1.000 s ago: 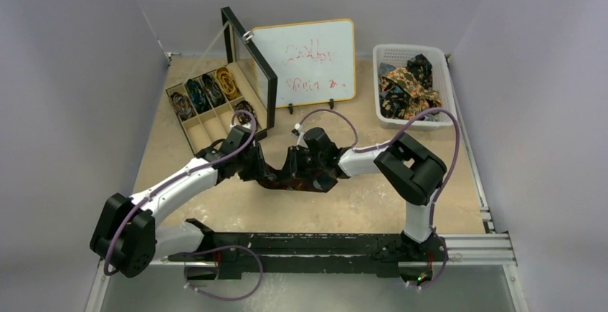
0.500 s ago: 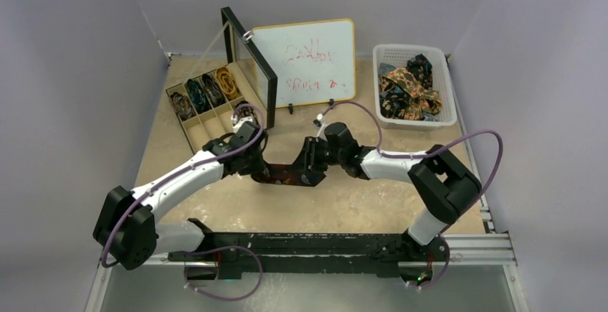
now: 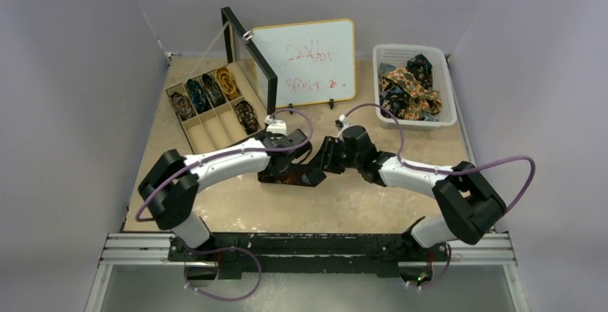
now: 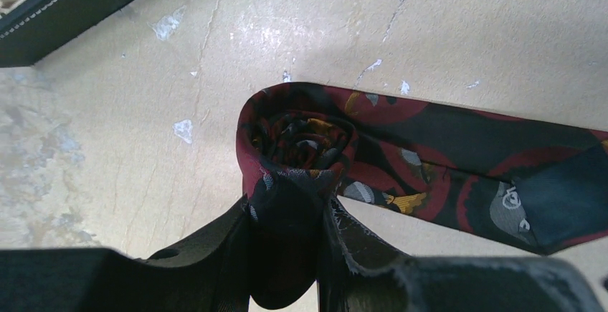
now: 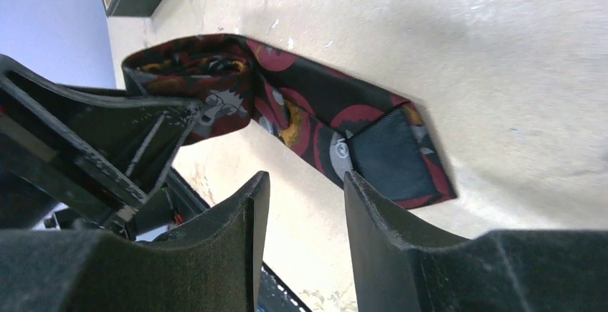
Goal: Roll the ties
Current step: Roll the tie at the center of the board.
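My left pincer [image 4: 287,215] was clamped on the rolled core of the maroon tie [image 4: 444,154]. The tie lay mid-desk [image 4: 430,25], its unrolled tail flat toward my right. My right pincer [image 5: 305,183] stood apart near the free end, holding nothing. I judged the coil looked slack. With nothing pinning the tail, a turn could drag the strip or let the roll spring open.

Top camera: high at the near edge, looking down over the whole desk [image 3: 344,204]. Both wrist cameras: close, low, facing the same maroon tie [image 4: 430,147] from opposite ends.
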Available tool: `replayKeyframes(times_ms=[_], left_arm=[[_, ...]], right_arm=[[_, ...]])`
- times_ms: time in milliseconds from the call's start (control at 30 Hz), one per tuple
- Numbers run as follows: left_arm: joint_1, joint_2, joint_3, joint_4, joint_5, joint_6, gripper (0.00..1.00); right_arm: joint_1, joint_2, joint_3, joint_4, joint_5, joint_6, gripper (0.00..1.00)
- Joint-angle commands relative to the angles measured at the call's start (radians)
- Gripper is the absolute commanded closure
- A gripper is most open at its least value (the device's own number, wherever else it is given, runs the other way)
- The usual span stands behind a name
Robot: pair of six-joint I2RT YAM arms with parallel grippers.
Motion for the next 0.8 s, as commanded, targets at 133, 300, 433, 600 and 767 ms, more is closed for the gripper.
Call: replayKeyframes(times_ms=[133, 300, 433, 600, 767], left_arm=[[-0.126, 0.224, 0.212, -0.177, -0.157, -0.102, 0.66], [-0.159, 0.299, 0.28, -0.102, -0.088, 0.0, 0.46], [-0.159, 0.297, 0.265, -0.013, 0.009, 0.07, 0.38], [-0.137, 0.19, 0.24, 0.085, 0.162, 0.146, 0.33], [-0.051, -0.078, 0.149, 0.167, 0.296, 0.155, 0.29]], right_arm=[[-0.097, -0.112, -0.075, -0.014, 0.045, -0.001, 0.52], [-0.135, -0.122, -0.111, 0.008, 0.008, -0.003, 0.48], [-0.155, -0.107, -0.126, 0.035, -0.04, -0.003, 0.47], [-0.159, -0.092, -0.13, 0.076, -0.127, -0.015, 0.37], [-0.16, -0.093, -0.146, 0.176, -0.188, -0.001, 0.32]])
